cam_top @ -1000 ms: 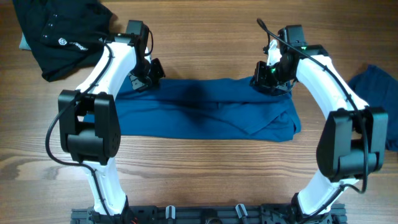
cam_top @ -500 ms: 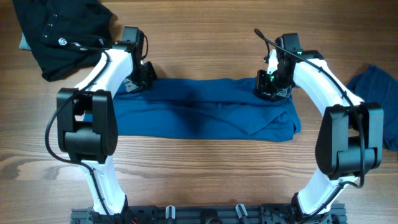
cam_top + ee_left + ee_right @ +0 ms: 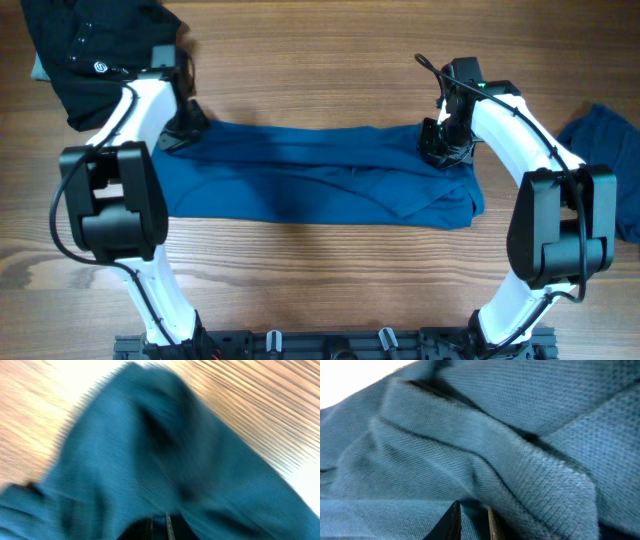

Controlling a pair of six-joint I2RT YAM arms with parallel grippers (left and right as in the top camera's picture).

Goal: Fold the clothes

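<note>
The folded blue T-shirt point(image 3: 320, 180) lies across the wooden table point(image 3: 320, 70), left gripper point(image 3: 183, 128) and right gripper point(image 3: 442, 150) each clenched on a far corner. The black garment point(image 3: 90, 50) far left bears a white round logo point(image 3: 101, 67), its lettering too small to read

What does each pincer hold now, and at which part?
Both grip the blue shirt: left pincer its far left corner, right pincer its far right edge.

Plain mid-blue shirt point(image 3: 320, 185) on brown wood-grain table point(image 3: 320, 80).
</note>
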